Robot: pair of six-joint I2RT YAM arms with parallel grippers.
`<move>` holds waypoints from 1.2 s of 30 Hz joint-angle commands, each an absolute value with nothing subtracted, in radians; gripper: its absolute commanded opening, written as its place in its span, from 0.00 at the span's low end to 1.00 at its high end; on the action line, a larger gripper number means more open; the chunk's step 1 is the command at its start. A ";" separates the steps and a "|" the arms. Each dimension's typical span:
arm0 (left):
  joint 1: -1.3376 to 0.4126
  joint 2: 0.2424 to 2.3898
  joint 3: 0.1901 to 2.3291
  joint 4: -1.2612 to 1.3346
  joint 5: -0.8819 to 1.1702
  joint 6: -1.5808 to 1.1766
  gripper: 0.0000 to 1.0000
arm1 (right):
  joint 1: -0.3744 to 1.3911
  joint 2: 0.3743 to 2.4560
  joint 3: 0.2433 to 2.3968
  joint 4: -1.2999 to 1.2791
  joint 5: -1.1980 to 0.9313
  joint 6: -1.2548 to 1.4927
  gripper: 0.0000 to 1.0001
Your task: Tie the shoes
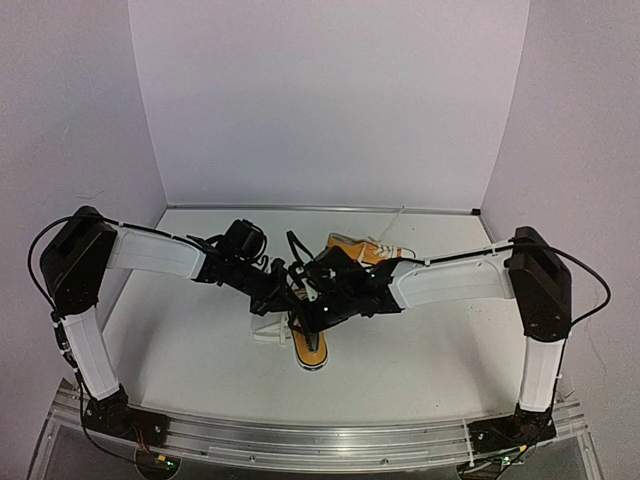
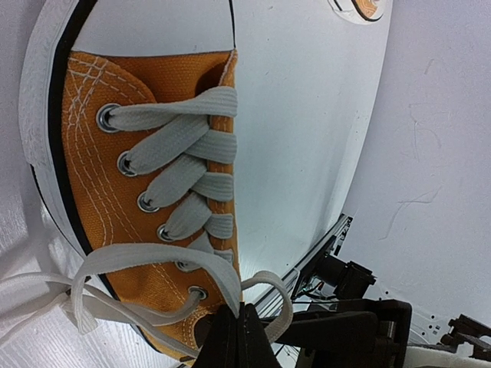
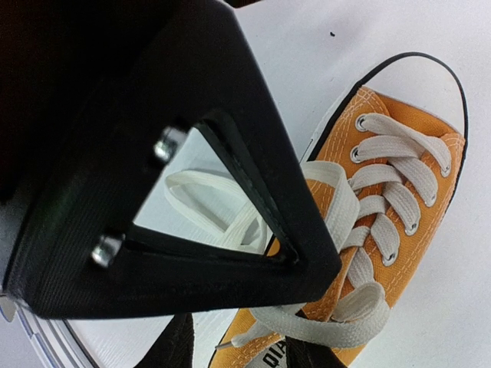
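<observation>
One orange-yellow shoe [image 1: 311, 346] lies mid-table under both grippers, and its white laces [image 2: 173, 149] run through metal eyelets. My left gripper [image 2: 238, 333] is shut on a loose white lace [image 2: 173, 257] by the top eyelets, and a lace loop [image 2: 285, 295] curls beside it. In the right wrist view the same shoe [image 3: 399, 207] fills the right side. My right gripper [image 3: 242, 354] is open above the shoe's opening, with a lace loop [image 3: 337, 322] lying just ahead of it. The left gripper's black triangular finger [image 3: 230, 199] blocks much of that view. The second shoe [image 1: 362, 250] sits behind.
The metal rail [image 1: 320, 435] with both arm bases runs along the near edge. White walls enclose the table on the left, back and right. The second shoe's edge shows at the top of the left wrist view [image 2: 362, 6].
</observation>
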State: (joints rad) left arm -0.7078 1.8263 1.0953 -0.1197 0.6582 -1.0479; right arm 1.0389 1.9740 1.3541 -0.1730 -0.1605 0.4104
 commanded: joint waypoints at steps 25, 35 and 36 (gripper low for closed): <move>-0.703 1.497 1.011 -0.388 0.193 -0.669 0.56 | 1.035 1.821 1.245 -0.174 -0.071 0.414 0.00; -0.702 1.437 0.894 -0.373 0.198 -0.582 0.52 | 1.018 1.777 1.213 -0.181 -0.063 0.413 0.00; -0.701 1.437 0.876 -0.352 0.208 -0.588 0.50 | 1.016 1.773 1.212 -0.183 -0.062 0.412 0.00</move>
